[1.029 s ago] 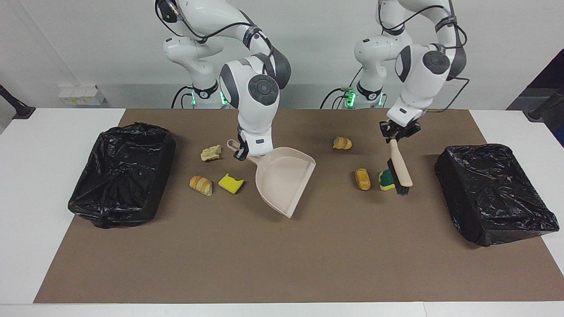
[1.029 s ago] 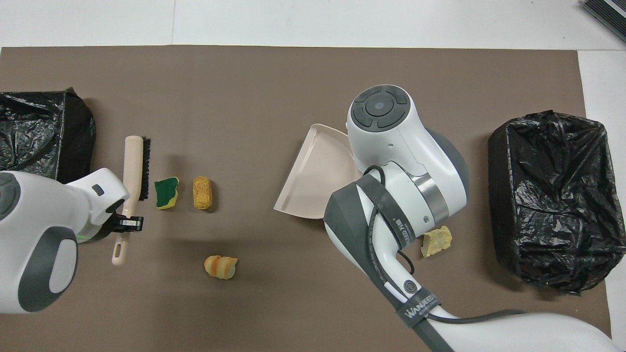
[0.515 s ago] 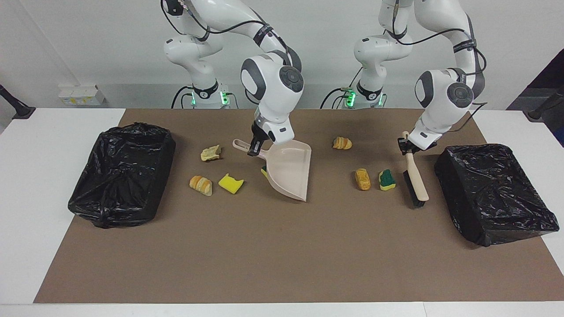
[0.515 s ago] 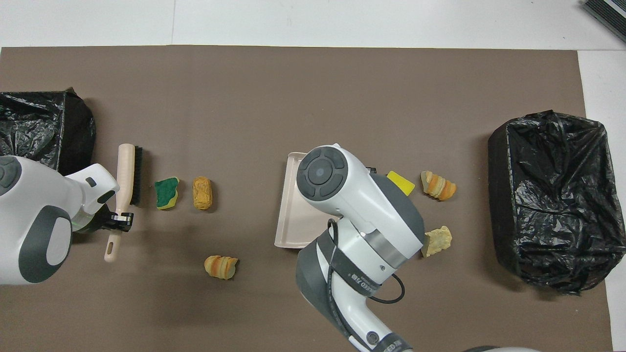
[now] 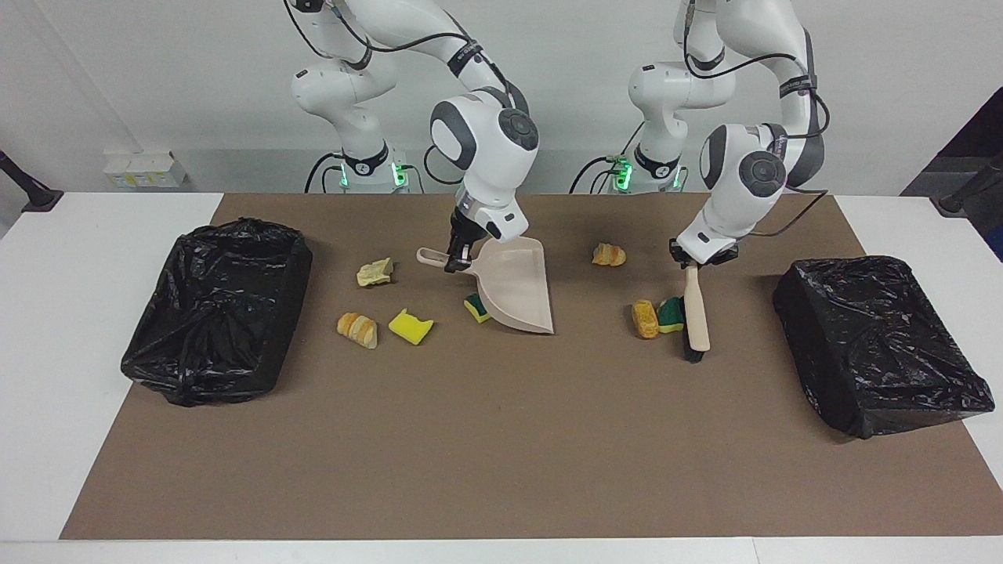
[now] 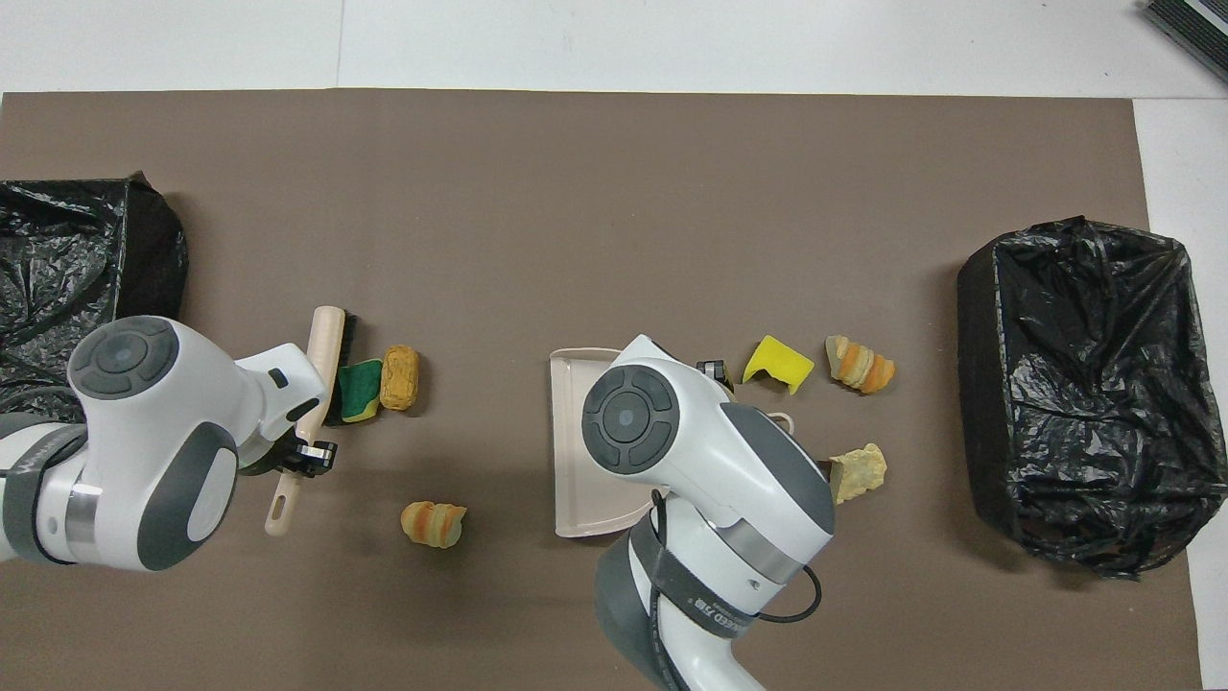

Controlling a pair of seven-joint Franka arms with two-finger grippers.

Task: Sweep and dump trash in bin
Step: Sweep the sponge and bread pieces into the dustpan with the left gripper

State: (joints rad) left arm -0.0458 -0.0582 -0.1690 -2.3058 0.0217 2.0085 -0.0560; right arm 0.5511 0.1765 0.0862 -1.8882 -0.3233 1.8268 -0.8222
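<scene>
Two end effectors closed | left (image 5: 693, 266): brush (image 5: 697, 309) | right (image 5: 457, 262): dustpan (image 5: 517, 286)

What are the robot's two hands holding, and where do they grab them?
The left gripper holds the brush by its handle. The right gripper holds the dustpan by its handle.

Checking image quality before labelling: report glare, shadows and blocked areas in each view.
Facing view: soft, even light; sheen on the black plastic-lined bins; faint shadow beneath the beige plastic dustpan. Overhead view: the right arm's white housing covers much of that dustpan.
</scene>
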